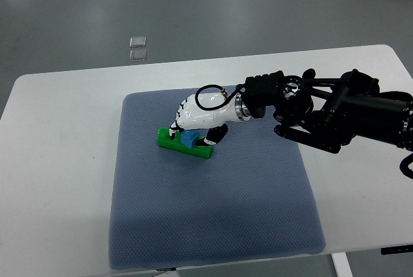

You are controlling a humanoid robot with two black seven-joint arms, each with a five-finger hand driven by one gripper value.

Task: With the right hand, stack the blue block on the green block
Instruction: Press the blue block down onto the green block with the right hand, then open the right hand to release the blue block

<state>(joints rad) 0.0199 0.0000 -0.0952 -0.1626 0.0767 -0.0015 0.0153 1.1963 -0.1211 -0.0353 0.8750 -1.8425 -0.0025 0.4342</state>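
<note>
The counter (64,128) is carrying 1 mat (213,225). The right hand (197,125) is reaching over the mat, fingers grasping the blue block (190,139), which is resting on the green block (184,144).

Glossy white plastic shell on right robot hand (197,117). Matt black arm casing (335,112). Blue-grey mat (213,206): textured, woven-looking cloth. Smooth matt white surface (58,180). Green block (185,146) and blue block (190,139): smooth, plastic-looking. Polished grey floor (193,12).
</note>
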